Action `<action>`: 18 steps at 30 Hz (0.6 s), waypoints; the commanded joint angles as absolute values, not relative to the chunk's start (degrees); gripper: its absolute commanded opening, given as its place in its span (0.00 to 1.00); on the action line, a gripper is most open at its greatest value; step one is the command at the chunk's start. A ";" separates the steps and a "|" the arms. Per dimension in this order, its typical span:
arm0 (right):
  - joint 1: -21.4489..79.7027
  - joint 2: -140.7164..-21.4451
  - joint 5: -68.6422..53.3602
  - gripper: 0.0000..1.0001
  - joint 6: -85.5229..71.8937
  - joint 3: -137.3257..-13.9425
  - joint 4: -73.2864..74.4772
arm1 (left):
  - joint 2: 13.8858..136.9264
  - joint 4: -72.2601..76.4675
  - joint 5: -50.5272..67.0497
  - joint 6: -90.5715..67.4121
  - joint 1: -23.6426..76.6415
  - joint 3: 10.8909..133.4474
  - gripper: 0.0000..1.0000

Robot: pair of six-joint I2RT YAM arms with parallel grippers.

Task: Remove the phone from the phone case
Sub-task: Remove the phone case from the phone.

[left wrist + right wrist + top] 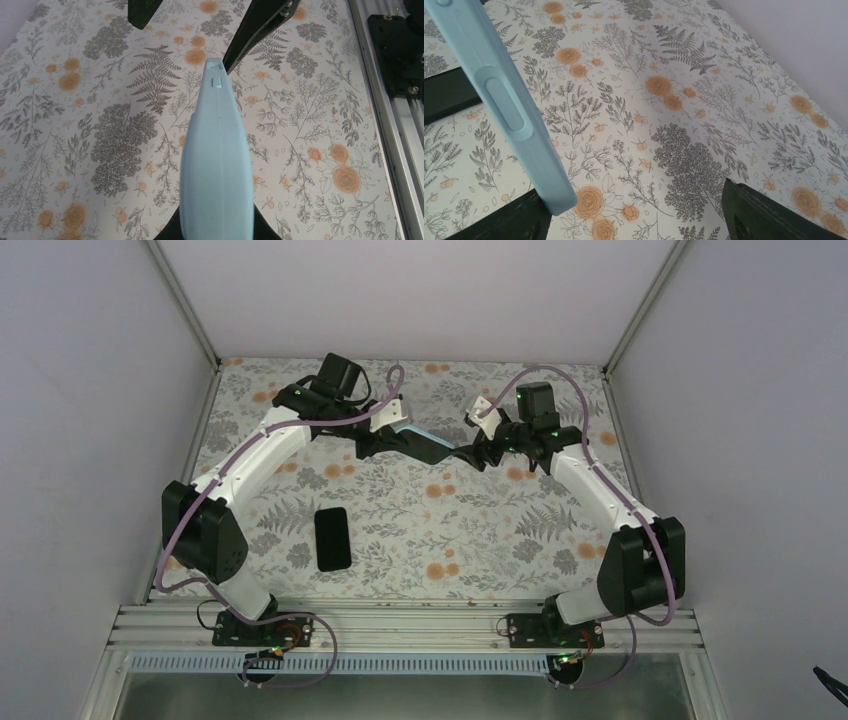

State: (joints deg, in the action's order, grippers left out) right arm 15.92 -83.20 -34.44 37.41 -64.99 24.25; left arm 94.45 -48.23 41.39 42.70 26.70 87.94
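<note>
The light blue phone case (425, 443) is held above the table between the two arms, at the back middle. My left gripper (388, 442) is shut on one end of it; in the left wrist view the case (216, 160) stands edge-on between my fingers. My right gripper (478, 452) is open at the case's far end. In the right wrist view the case (504, 105) ends beside my left finger (499, 220), and the right finger (764, 215) stands far apart. A black phone (332, 538) lies flat on the table, near the left arm.
The table carries a floral cloth (450, 530). White walls close the left, back and right sides. An aluminium rail (400, 625) runs along the near edge and also shows in the left wrist view (385, 100).
</note>
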 commanded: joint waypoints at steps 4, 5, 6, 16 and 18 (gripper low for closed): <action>12.17 -85.34 -31.93 0.87 38.60 -68.03 20.68 | 93.87 -51.20 46.08 45.46 28.02 90.54 0.02; 11.51 -85.48 -32.54 0.88 39.32 -68.29 20.97 | 94.13 -52.29 46.29 46.12 28.12 91.06 0.02; 10.85 -85.70 -33.40 0.88 40.24 -68.74 21.45 | 94.32 -53.60 46.38 46.85 28.20 91.57 0.02; 9.31 -90.12 -34.20 0.88 44.78 -75.09 24.68 | 92.64 -57.93 45.76 52.47 33.87 89.27 0.02; 9.06 -90.41 -34.61 0.88 46.43 -76.14 25.77 | 92.79 -59.74 45.48 53.94 34.45 89.44 0.02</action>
State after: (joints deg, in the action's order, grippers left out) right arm 11.97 -89.03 -39.40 43.46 -71.40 30.96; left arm 95.35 -48.58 36.14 47.72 29.69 90.45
